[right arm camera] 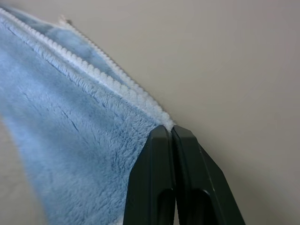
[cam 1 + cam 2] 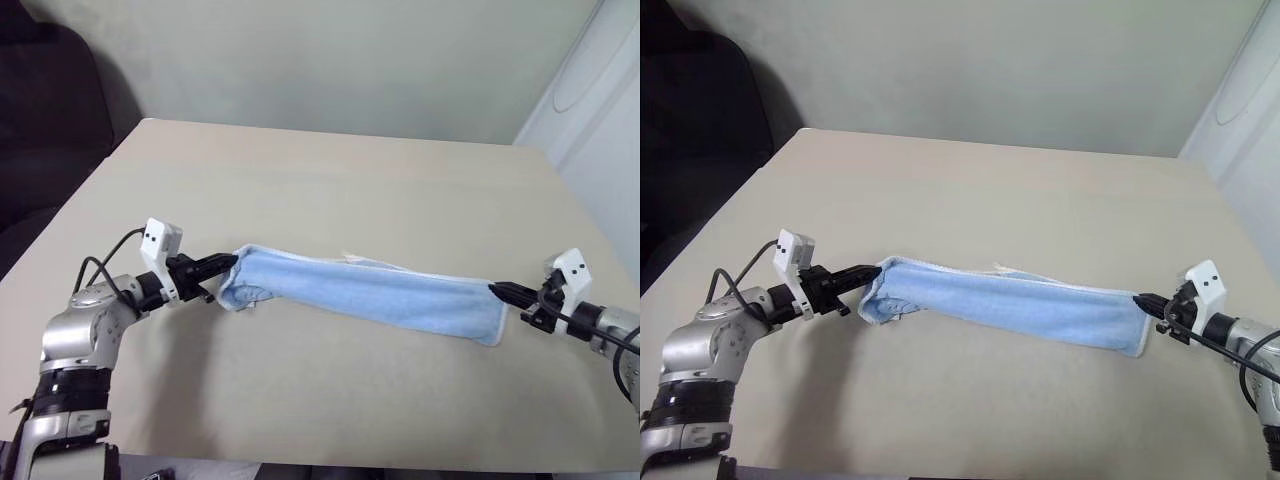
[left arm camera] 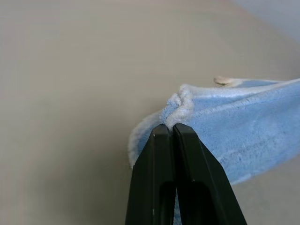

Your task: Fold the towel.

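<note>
you are holding the towel (image 2: 370, 292) stretched lengthwise over the counter (image 2: 330, 180), left pincer (image 2: 226, 264) clenched on one end, right pincer (image 2: 499, 291) clenched on the other.

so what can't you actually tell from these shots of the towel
- Towel, head views: the embroidered figure does not show; the doubled cloth may hide it.
- Left hand, left wrist view: how many layers it pinches, hidden by bunched edging.
- Right hand, right wrist view: the towel's underside, hidden by the top layer.
</note>
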{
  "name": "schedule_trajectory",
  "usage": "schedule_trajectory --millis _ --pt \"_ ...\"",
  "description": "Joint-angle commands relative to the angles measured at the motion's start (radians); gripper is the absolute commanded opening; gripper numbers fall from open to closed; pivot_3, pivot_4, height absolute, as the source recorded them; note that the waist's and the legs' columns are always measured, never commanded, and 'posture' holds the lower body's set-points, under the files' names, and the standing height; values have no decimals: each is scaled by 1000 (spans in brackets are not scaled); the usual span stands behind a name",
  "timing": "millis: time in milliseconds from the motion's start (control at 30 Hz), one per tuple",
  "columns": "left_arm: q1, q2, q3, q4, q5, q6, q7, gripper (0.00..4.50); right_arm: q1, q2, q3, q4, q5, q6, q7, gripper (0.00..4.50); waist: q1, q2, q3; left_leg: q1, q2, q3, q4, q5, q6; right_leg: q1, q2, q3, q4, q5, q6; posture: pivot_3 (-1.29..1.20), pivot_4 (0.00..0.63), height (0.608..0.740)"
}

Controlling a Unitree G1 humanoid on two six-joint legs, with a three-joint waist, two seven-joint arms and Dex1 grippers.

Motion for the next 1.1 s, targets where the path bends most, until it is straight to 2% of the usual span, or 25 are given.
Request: schedule_trajectory --millis 33,267,833,900,933,967,1100 --pt "-38 2 15 27 28 -30 18 0 -48 -4 -4 55 -43 -44 -26 40 0 0 0 0 0 0 0 0 0 0 0 0 0 0 0 0 150 740" --pt "-67 -19 -7 68 65 -43 18 0 -126 17 48 128 -92 -77 -35 40 1 0 0 0 0 -1 0 1 -1 1 0 0 0 2 2 0 150 740" --pt "-67 -31 -24 99 129 -71 21 0 -191 63 102 232 -173 -149 -53 40 2 0 0 0 0 -2 -1 1 -2 1 0 -1 0 3 2 0 150 740" --pt "-73 -34 -19 105 125 -66 28 509 -190 68 108 234 -175 -148 -48 0 2 0 0 0 0 -2 -1 1 -2 1 0 -1 0 3 2 0 150 740" --pt "-76 -38 -10 106 111 -57 27 731 -187 70 110 231 -174 -146 -44 493 2 0 0 0 0 -2 -1 1 -2 1 0 -1 0 3 2 0 150 740" --pt "-78 -40 -3 103 98 -52 21 1057 -185 71 109 229 -176 -147 -43 712 2 0 0 0 0 -2 -1 1 -2 1 0 -1 0 3 2 0 150 740" --pt "-79 -37 4 100 88 -48 24 2450 -181 75 97 225 -176 -147 -51 2121 2 0 0 0 0 -2 -1 1 -3 1 0 -1 0 3 2 0 150 740"
